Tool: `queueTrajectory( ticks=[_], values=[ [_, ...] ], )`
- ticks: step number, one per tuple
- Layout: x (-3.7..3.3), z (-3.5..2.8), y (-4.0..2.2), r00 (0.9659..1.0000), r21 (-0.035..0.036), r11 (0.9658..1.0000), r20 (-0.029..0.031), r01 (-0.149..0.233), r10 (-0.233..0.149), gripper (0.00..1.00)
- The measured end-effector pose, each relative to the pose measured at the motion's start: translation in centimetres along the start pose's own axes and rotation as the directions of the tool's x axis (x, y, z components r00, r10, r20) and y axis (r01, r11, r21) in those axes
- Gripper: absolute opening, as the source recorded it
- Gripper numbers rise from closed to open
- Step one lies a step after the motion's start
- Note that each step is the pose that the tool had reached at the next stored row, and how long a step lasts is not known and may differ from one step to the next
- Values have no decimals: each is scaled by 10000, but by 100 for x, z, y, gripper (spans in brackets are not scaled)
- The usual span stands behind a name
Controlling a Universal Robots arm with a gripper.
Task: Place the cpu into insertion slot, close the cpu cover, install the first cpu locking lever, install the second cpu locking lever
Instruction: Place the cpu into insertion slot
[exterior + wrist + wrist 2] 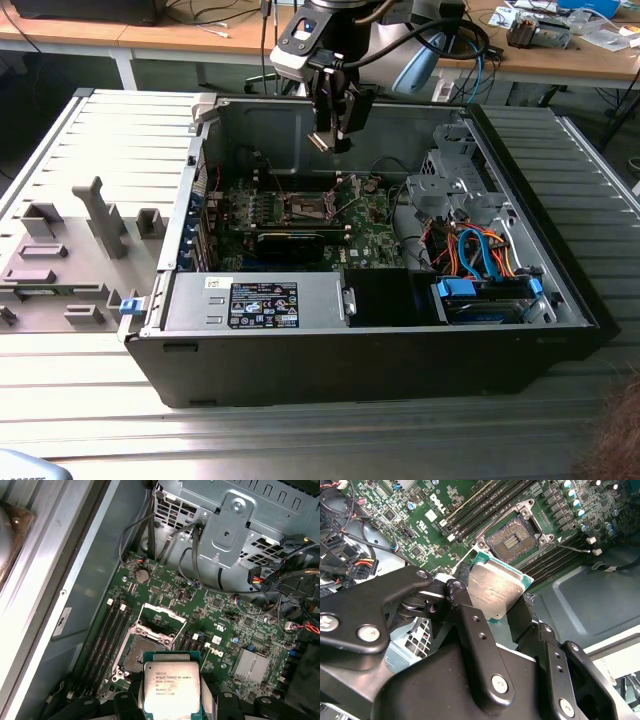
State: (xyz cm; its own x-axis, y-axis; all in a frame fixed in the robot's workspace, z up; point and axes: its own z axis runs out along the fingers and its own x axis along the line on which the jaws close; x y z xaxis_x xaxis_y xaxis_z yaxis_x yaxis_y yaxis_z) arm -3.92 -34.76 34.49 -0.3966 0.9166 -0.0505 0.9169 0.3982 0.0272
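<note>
Exterior view, from its left: a grey fixture tray [60,255] lies on the slatted metal table [300,440] just beside an open computer case [380,360]. Inside the case, a power supply [262,303] sits along the near wall, with the green circuit board [375,235] behind it. Near the middle of the board is the insertion slot [307,207], uncovered. The gripper [333,146] hangs above it, well clear of the board, with the cpu [318,141] at its tips. Toward the exterior view's right stand a grey drive cage [450,180] and a bundle of blue and orange cables [480,250].

In the second wrist view the gripper [492,602] is clamped on the cpu [495,592]. One black finger [470,625] presses one edge and the other presses the opposite edge. The jaws are only as far apart as the chip is wide. The chip is held tilted, silvery top showing, with nothing else touching it. The insertion slot [512,539] lies beyond it on the board, apart from the chip, its brownish contact field bare.

In the first wrist view the cpu [171,687] sits between the gripper [171,702] tips. The memory slots [102,640] run beside the insertion slot [145,647], and the cpu cover [165,612] stands raised off the slot. A finned heat sink [250,662] lies farther along the board.
</note>
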Motion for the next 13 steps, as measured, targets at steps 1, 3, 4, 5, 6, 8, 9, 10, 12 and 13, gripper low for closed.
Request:
queueTrajectory(
  ticks=[1, 3, 4, 5, 6, 8, 9, 10, 12, 13],
  values=[
    [0, 0, 0, 10000, 0, 10000, 0, -7, 7, 55],
    [0, 0, 0, 10000, 1, 10000, 1, -28, 28, 55],
    [0, 0, 0, 10000, 2, 10000, 1, -39, 39, 55],
    [0, 0, 0, 10000, 2, 10000, 1, -47, 47, 55],
    [0, 0, 0, 10000, 2, 10000, 1, -53, 53, 55],
    [0, 0, 0, 10000, 4, 10000, 2, -75, 75, 55],
    [0, 0, 0, 10000, 4, 10000, 2, -83, 83, 55],
    [0, 0, 0, 10000, 4, 10000, 3, -93, 92, 55],
    [0, 0, 0, 9999, 5, 9999, 3, -108, 108, 55],
    [0, 0, 0, 9999, 6, 9999, 3, -116, 116, 55]
  ],
)
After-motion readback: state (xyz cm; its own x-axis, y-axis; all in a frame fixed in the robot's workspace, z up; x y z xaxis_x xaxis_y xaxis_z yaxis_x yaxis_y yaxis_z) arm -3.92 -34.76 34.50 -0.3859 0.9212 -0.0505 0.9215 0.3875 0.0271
